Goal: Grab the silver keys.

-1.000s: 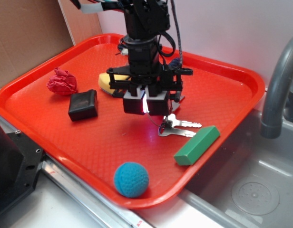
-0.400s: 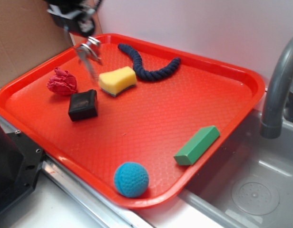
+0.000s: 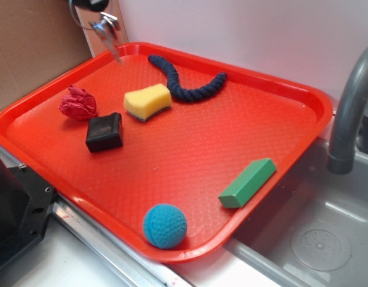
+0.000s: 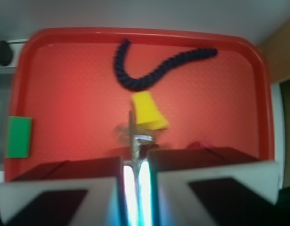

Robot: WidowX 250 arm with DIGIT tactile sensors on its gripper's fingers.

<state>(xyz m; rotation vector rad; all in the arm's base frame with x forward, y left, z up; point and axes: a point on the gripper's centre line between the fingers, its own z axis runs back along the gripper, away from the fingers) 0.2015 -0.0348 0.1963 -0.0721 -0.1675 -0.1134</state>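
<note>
Between the gripper [image 4: 134, 181] pads, pinched tight: the silver keys [image 3: 106, 31], a shiny, motion-blurred bunch dangling below the jaws, one long blade pointing down. Seen in the exterior view at the top left, high above the far left corner of the red tray [image 3: 291, 89], clear of its surface. Seen in the wrist view as a thin bright strip [image 4: 132, 136] rising from the narrow glowing gap between the pads, ring and other keys smeared beside it.

Directly below the gripper: yellow sponge [image 3: 147, 101], with dark blue rope [image 3: 187, 81] curved beyond it. Nearby, toward the tray's left edge: crumpled red cloth [image 3: 77, 102] and black block [image 3: 104, 132], the two close together. Well apart, at the opposite side of the tray: green block [image 3: 248, 182] and blue crocheted ball [image 3: 165, 225]. Outside the tray: grey faucet [image 3: 351, 101] over a metal sink [image 3: 315, 239].

Against the frame just before: gripper nearly out of the exterior picture at the top, keys carried higher and further back. Against the frame a second ago: keys gone from their spot beside the green block, sponge and rope uncovered.
</note>
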